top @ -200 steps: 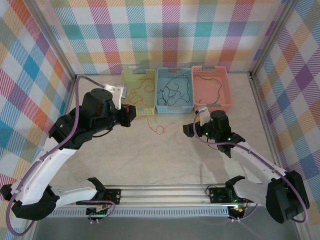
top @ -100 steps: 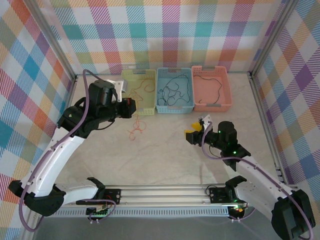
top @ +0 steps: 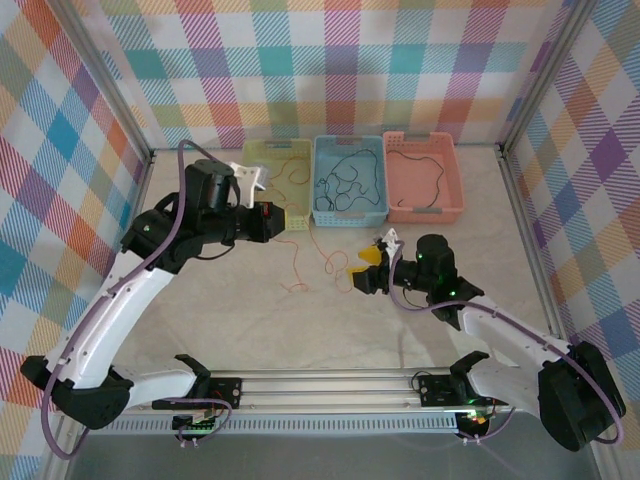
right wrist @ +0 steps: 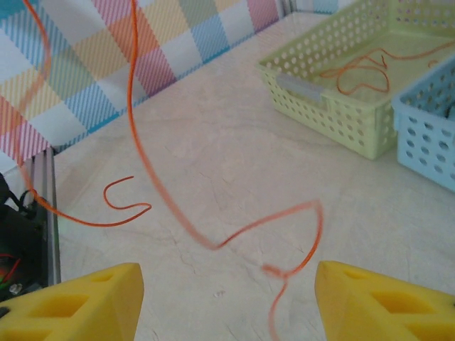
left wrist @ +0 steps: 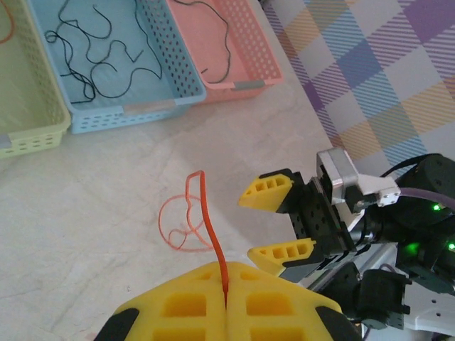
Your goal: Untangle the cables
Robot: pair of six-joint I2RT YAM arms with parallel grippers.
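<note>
The left gripper [top: 290, 218], black with yellow foam pads, is swinging rightward along the front of the pale yellow-green perforated plastic basket [top: 280, 145], and its arm is standing more upright than a second ago. The thin orange-red wire [top: 297, 262] pinched in it is travelling along. Half a second ago it was bunched on the pale table [top: 250, 320] below the gripper; now it is stretching out as a hanging strand, its loops trailing to the right. The right gripper [top: 358, 268], having drawn back toward the near right, is reaching leftward again and is now just beside those loops.
</note>
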